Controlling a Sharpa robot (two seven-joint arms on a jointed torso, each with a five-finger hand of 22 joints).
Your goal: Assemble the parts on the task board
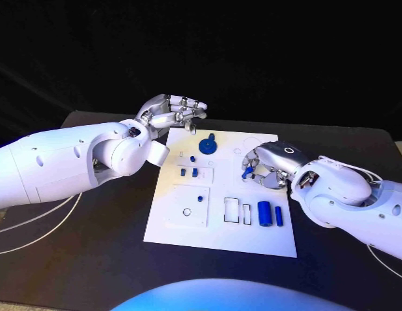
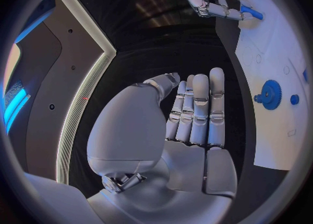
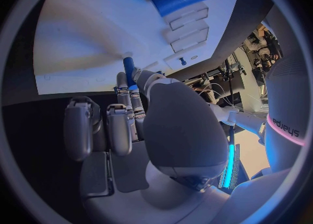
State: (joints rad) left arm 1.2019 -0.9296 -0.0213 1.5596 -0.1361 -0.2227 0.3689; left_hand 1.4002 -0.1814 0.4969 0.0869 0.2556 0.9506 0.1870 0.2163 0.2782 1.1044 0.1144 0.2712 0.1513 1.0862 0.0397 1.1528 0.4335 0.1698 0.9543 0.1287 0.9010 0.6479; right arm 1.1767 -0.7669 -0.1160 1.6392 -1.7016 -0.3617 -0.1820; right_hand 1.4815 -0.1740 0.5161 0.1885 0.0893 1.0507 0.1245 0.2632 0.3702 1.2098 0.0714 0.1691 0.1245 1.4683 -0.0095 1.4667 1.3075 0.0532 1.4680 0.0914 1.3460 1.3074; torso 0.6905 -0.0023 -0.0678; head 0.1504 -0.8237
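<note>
We're looking down at the task board [image 1: 221, 227] sitting in the middle of the black table [image 1: 89, 259]. Our left hand [image 1: 171, 113] is hanging just off the board's far left corner, over bare table, fingers straight and pressed side by side with nothing in them, as the left wrist view is showing [image 2: 199, 112]. Our right hand [image 1: 268, 165] is hovering over the board's right side, around the middle of that edge, and it's pinching a small blue peg [image 1: 247, 172] between thumb and fingertips; the right wrist view is showing the blue peg [image 3: 129, 70] poking out past the fingers [image 3: 124, 99] toward the white plate, other fingers curled loosely beside it. On the board, a blue gear [image 1: 208, 144] is lying near the far edge, two little blue pins [image 1: 188, 172] are standing left of centre, and two blue cylinders [image 1: 268, 213] are lying near the right corner on the near side.
</note>
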